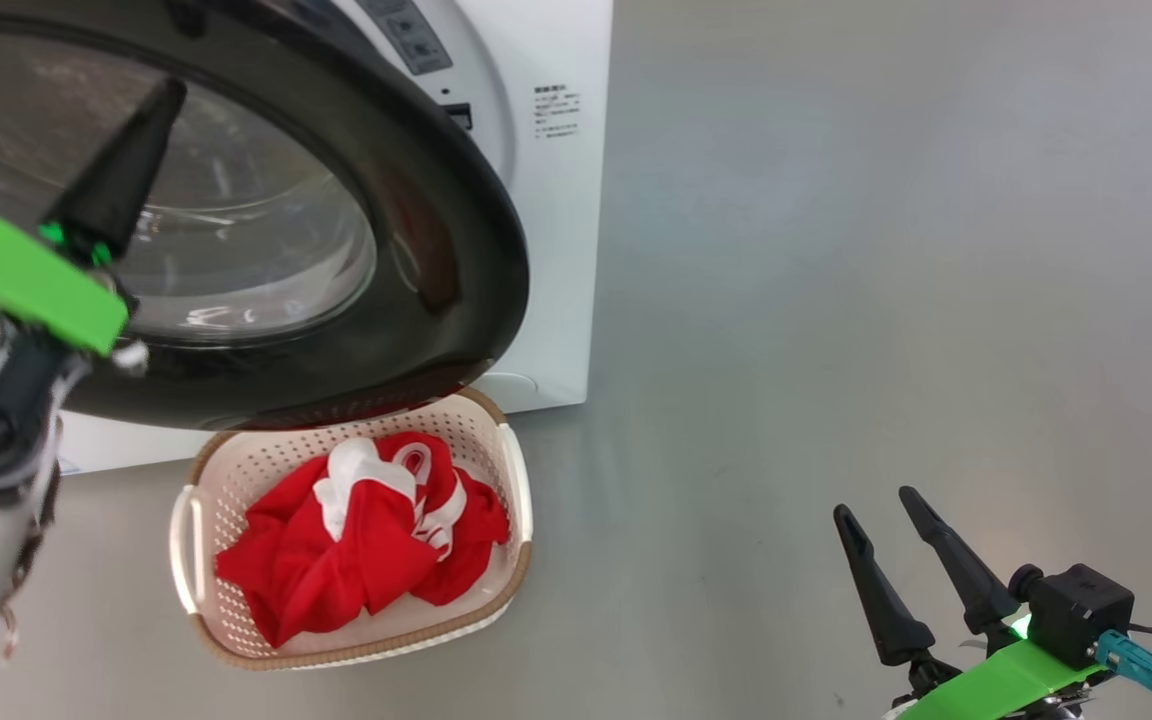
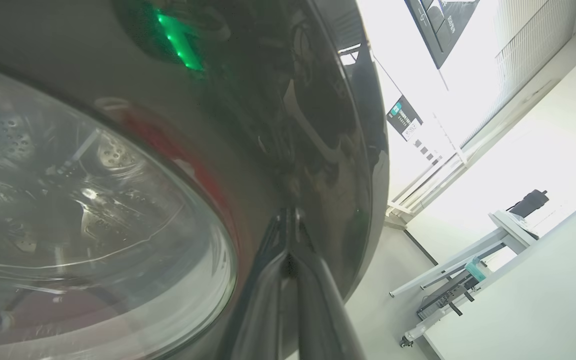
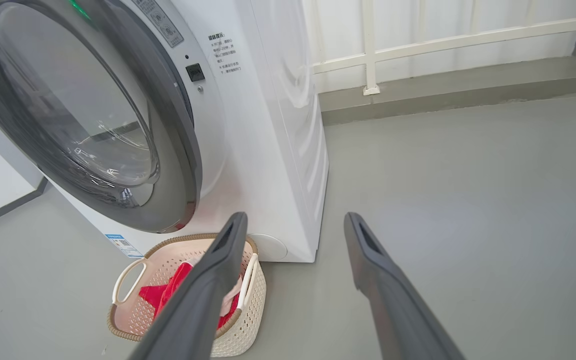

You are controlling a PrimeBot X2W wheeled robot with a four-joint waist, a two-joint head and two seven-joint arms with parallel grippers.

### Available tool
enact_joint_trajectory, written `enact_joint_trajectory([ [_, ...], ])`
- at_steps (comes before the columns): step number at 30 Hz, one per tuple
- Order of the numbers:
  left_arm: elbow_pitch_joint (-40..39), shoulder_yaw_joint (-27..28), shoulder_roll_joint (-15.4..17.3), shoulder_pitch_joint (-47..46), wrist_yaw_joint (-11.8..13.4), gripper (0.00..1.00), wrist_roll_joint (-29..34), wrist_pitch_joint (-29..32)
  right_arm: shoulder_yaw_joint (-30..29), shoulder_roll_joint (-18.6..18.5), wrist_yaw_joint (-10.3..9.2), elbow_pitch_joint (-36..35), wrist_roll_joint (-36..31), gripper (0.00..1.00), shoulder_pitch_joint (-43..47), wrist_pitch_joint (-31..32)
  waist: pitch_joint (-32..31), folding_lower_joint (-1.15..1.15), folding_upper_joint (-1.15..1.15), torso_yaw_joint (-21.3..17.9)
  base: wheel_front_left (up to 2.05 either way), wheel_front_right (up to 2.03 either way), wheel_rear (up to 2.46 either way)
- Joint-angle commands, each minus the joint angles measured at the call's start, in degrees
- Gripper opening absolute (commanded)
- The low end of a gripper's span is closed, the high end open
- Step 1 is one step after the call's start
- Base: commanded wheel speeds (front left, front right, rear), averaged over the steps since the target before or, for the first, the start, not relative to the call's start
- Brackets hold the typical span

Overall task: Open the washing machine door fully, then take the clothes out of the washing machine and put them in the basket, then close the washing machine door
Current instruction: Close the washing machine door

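From the head, the red clothes lie bunched in the cream basket on the floor, right in front of the washing machine. The door hangs over the basket's far edge. The job left looks like shutting the door. The left gripper, fingers together, is up at the door on the left. The right gripper waits low on the right, fingers apart, holding nothing.

From the left wrist, the left gripper's closed tips seem to touch the shiny black rim. The rim is like a mirror, so I am not sure. It is best to push on the rim, not the glass, slow and steady, until the door clicks.

From the right wrist, the door is big and round with a bulging clear glass middle. It stands partly open, with its right edge away from the white front.
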Motion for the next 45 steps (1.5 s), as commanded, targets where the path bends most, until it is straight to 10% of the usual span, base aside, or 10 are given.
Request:
enact_joint_trajectory([
  [1,-2.0,1.6,3.4,1.2,-0.3,0.00,-0.8,-0.9,1.1,-1.3,0.28,-1.2,-0.4,1.00,-0.8,-0.4,-0.8,0.00,0.00,1.0,0.00,0.00,0.00],
  [4,-3.8,0.7,4.5,4.1,-0.3,0.01,-1.4,-2.3,1.1,-1.8,0.28,-1.2,-0.4,1.00,-0.5,-0.4,-1.5,0.00,0.00,2.0,0.00,0.00,0.00],
  [7,-5.5,-0.6,5.6,7.2,-0.3,0.33,-1.4,-4.0,1.1,-2.2,0.28,-1.1,-0.4,1.00,-0.1,-0.4,-2.3,0.00,0.00,3.1,0.00,0.00,0.00],
  [11,-6.9,-1.9,6.5,10.3,-0.3,0.49,-1.5,-5.9,1.2,-2.6,0.28,-1.1,-0.4,1.00,0.3,-0.4,-3.1,0.00,0.00,4.1,0.00,0.00,0.00],
  [15,-8.2,-3.5,7.1,14.4,-0.3,1.00,-1.9,-9.0,1.3,-3.0,0.28,-1.1,-0.4,1.00,0.9,-0.4,-4.1,0.00,0.00,5.6,0.00,0.00,0.00],
  [35,-6.7,-6.5,5.1,33.5,-0.3,1.00,-1.8,-20.5,-0.1,-4.3,0.28,-1.2,-0.3,1.00,2.6,-0.4,-6.0,0.00,0.00,8.7,0.00,0.00,0.00],
  [45,-4.5,3.9,-1.2,42.4,-0.3,1.00,5.2,-20.7,-1.4,-4.2,0.28,-1.3,-0.3,1.00,3.5,-0.4,-5.9,0.00,0.00,6.3,0.00,0.00,0.00],
])
